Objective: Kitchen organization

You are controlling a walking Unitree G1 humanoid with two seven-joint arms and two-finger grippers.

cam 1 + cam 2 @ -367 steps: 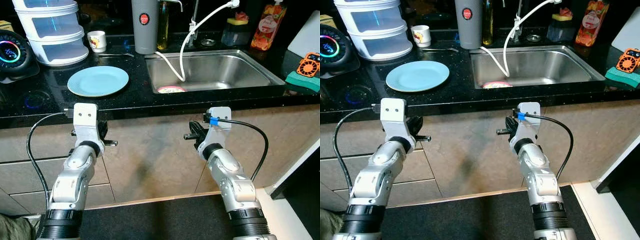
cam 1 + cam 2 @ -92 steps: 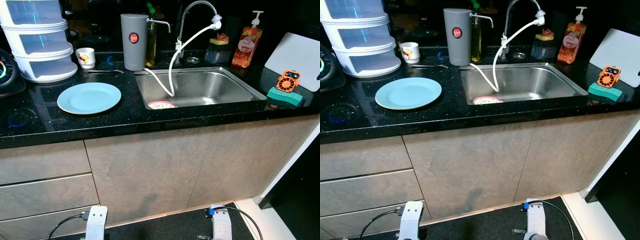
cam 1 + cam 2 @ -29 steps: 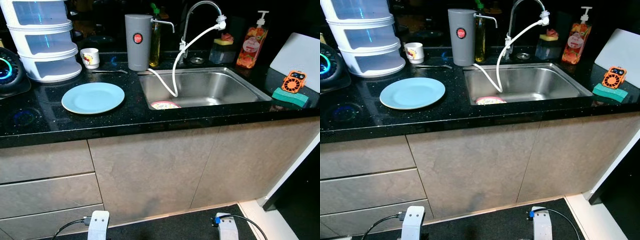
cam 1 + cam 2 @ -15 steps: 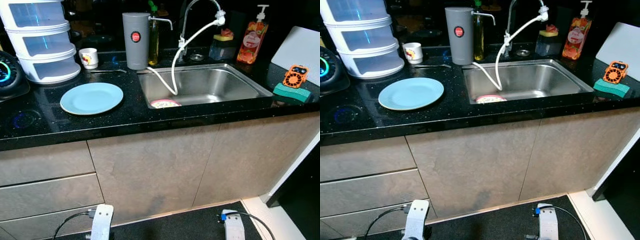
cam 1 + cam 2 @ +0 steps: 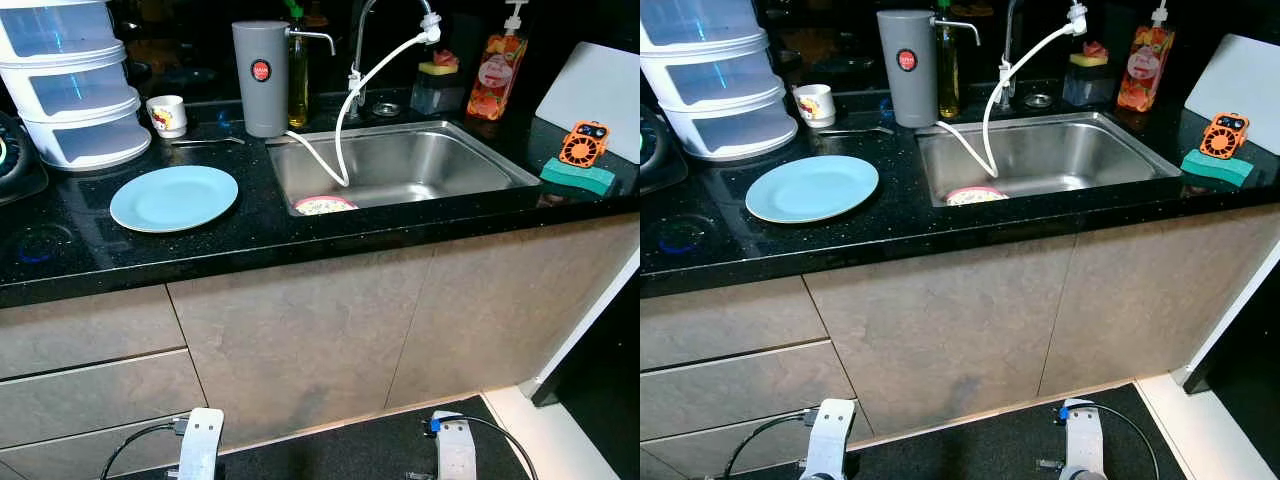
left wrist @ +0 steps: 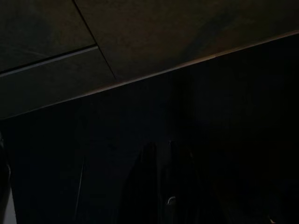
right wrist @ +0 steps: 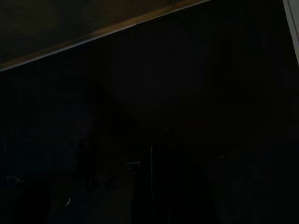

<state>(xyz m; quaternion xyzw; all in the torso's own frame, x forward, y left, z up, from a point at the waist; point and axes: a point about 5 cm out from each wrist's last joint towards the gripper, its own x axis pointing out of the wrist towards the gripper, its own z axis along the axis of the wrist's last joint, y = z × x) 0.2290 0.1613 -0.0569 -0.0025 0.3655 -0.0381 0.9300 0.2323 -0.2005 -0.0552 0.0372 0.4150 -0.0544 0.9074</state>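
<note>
Low at the bottom edge of the head views, the wrist housings of the left arm (image 5: 199, 445) and the right arm (image 5: 455, 450) are seen hanging idle in front of the beige cabinet fronts (image 5: 300, 340); whether either gripper is spread or pressed together cannot be told, the wrist views being too dark. Above, a black speckled countertop (image 5: 250, 225) is seen, on which a light blue plate (image 5: 174, 198) lies flat, to the left of a stainless steel sink (image 5: 400, 165). A small patterned bowl (image 5: 324, 205) is seen inside the sink at its near left corner, with a white hose (image 5: 345, 120) hanging from the faucet (image 5: 362, 40) into the basin just beside it. Behind the plate, a white mug (image 5: 165, 114) and a stack of white translucent drawers (image 5: 72, 85) are set, and a grey cylindrical container (image 5: 259, 78) stands upright at the sink's far left corner. On the right, an orange soap bottle (image 5: 488, 75), a teal sponge (image 5: 576, 176) and a small orange fan (image 5: 584, 144) are seen, the fan resting on the sponge.
</note>
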